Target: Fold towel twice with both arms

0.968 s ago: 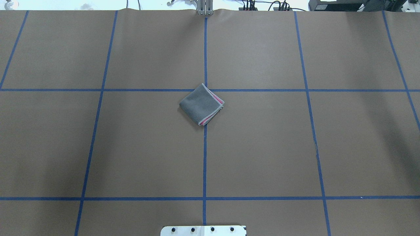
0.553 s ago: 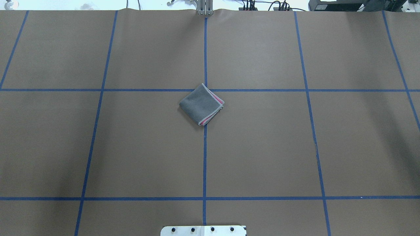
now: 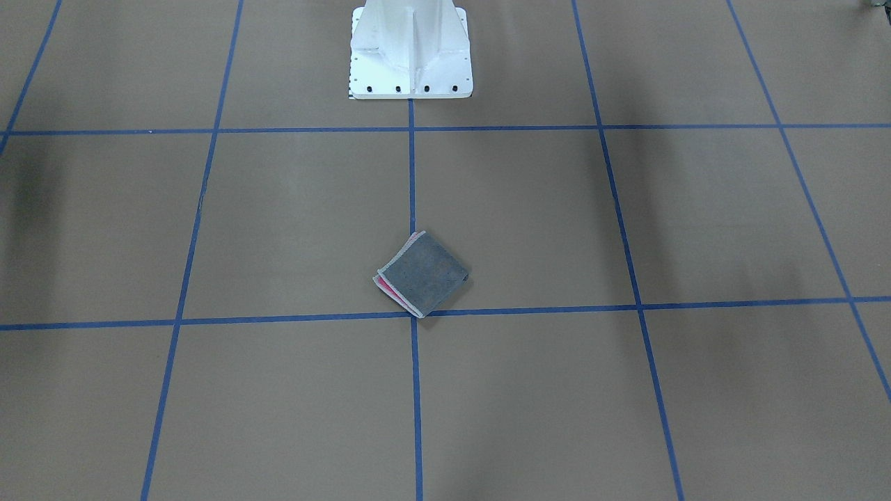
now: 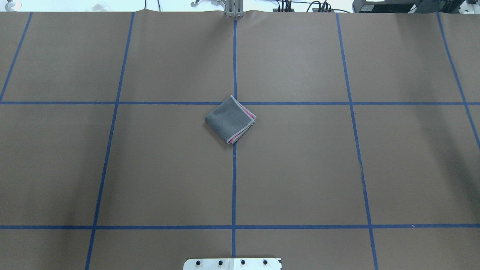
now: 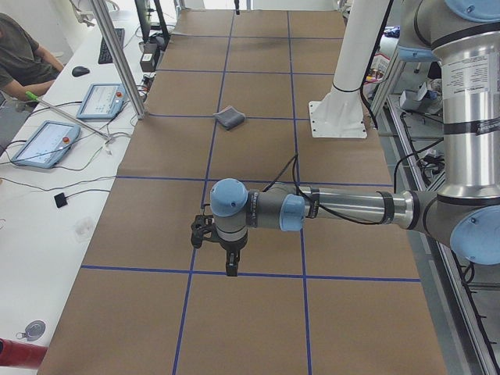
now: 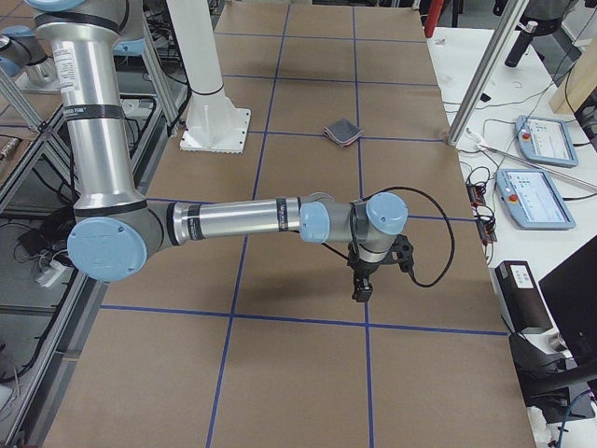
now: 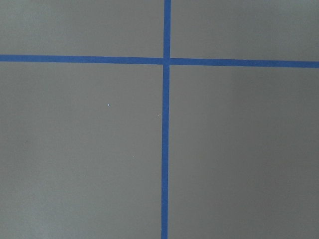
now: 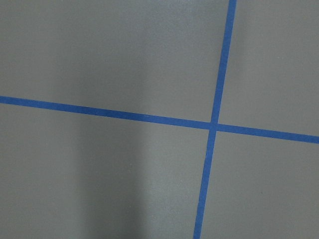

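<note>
Both left arm (image 5: 344,207) and right arm (image 6: 233,219) hover far from the folded towel (image 4: 229,119); their jaws are open.

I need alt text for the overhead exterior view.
A small folded towel, grey on top with pink at its right edges, lies on a brown table where blue tape lines cross. A white base plate sits at the bottom edge.

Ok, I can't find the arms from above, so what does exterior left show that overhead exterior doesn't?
Only exterior left: the left arm, its gripper pointing down over the table far from the towel, an operator and tablets. Only overhead exterior: the towel's pink inner face peeking out along two edges. Both: the folded towel, grey side up, on the brown table with blue tape lines.
</note>
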### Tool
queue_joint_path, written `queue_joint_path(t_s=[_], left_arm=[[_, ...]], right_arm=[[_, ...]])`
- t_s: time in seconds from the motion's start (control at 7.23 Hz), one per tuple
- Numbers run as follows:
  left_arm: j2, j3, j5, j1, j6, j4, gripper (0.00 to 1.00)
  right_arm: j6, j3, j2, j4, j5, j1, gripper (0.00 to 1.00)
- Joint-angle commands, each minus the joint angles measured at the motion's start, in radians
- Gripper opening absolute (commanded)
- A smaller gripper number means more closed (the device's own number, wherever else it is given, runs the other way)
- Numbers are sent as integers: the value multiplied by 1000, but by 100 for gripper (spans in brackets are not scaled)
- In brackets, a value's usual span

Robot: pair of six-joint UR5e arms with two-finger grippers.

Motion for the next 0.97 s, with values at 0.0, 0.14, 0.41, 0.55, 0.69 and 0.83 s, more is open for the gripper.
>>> queue_joint_path(t_s=[0.0,0.14,0.41,0.55,0.69,0.83], left_arm=[[-3,1,8,2,-2,1,100],[-3,-1,6,2,-2,0,100],[-3,1,6,4,0,-8,100],[-5,-1,5,4,-2,-9,100],[-6,4,6,4,-2,-11,100],[-9,2,5,4,-2,-9,100]], right_arm=[[0,1,-2,3,-3,0,100],[2,-2,-1,3,-3,0,100],[0,-1,-2,7,-2,0,100],[2,-1,-2,7,0,0,100],[2,-1,-1,7,0,0,100],[3,1,-1,7,3,-2,100]])
